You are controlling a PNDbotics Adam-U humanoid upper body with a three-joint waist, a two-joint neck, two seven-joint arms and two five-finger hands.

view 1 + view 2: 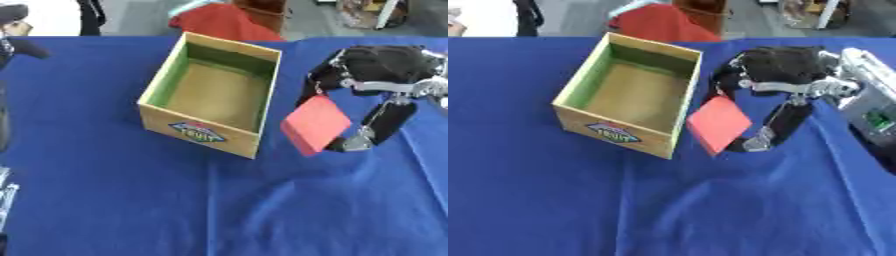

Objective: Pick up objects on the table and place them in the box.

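R hand [372,75] comes in from upper right, over the blue tablecloth [114,200]; fingers and thumb curled round a flat red block [315,124], pinching it at upper and lower-right edges; one finger [385,122] runs down behind the block's right side, tip at its lower corner. Block tilted, broad face toward camera, held just left of and below the palm; it is clear of the cloth.

Box [210,137]: open-top cardboard, yellow-tan outer walls, green inner walls, tan floor; sits immediately left of the R hand, long axis running away from camera, slightly skewed. Near short wall carries a printed diamond-shaped label [203,132], red/blue/white, text not readable. Interior: floor visible, nothing seen in it. Red block is outside the box, just beside the near-right corner; block's left edge close to the right wall, contact not clear.

L hand: partly seen, dark shapes at left edge of the left eye view.

Right eye view: silver-grey forearm housing [872,107] w/ small green patch, to the right of the hand, at frame edge.

Beyond the table, past the far wall of the box: a red rounded item [223,22], partly cut by the table edge; not on the work surface.
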